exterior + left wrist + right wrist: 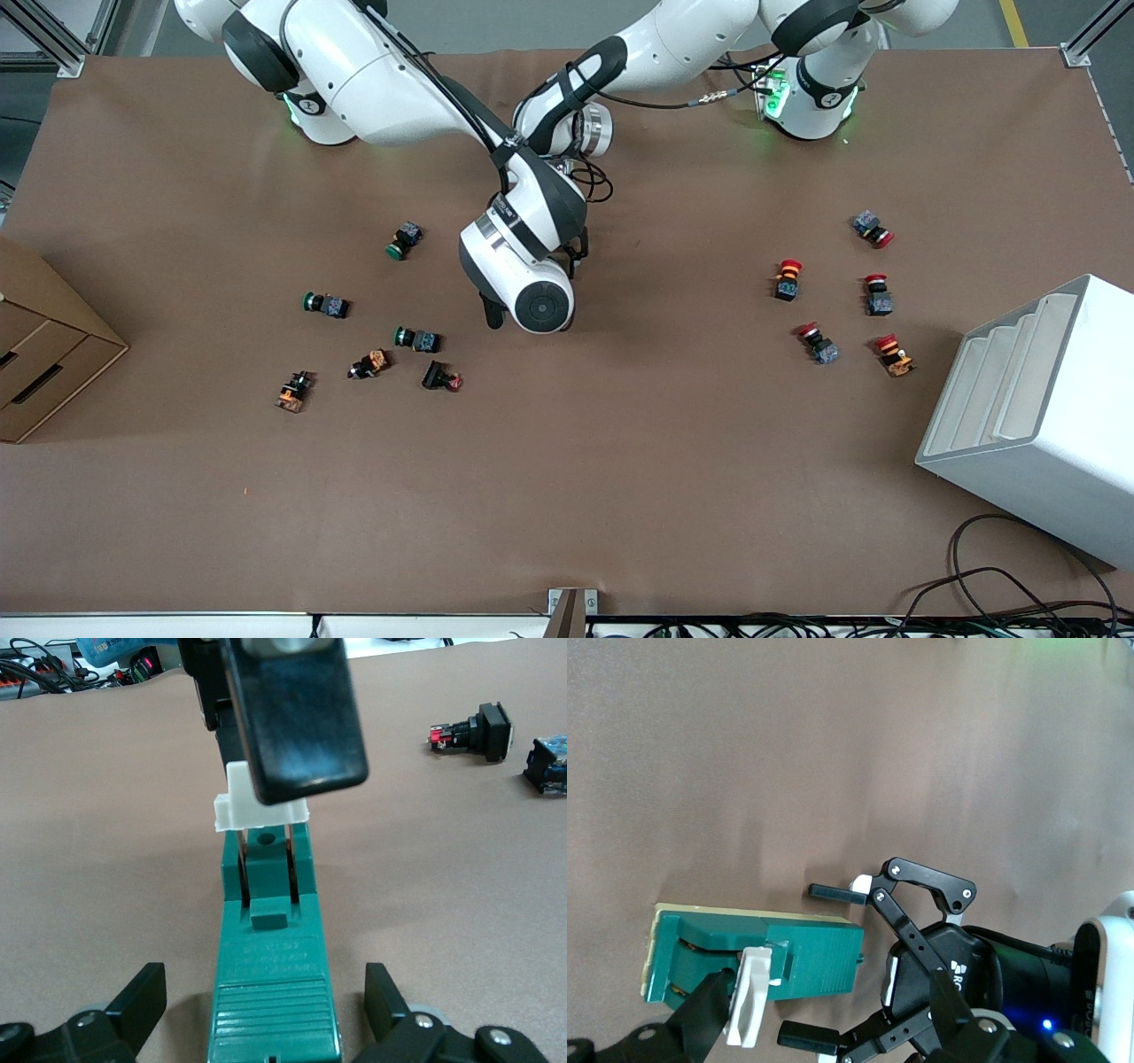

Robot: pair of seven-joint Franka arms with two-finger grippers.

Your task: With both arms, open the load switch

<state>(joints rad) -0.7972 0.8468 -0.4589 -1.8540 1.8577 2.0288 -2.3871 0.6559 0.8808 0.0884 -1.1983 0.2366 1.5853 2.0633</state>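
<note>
Load switch [270,992]: a long green block with a ribbed end, two slots along its top and a white sliding piece [244,806] raised at one end; it lies flat on the brown table [620,461] near the middle, under both wrists, hidden in the front view.
Right gripper [266,788]: open and raised above the white sliding piece, over the switch's slotted end.
Left gripper [266,1010]: fingers spread apart, one on each side of the ribbed end with a gap on both sides, not touching it.
Green-capped buttons [416,338]: scattered toward the right arm's end.
Red-capped buttons [787,278]: grouped toward the left arm's end.
</note>
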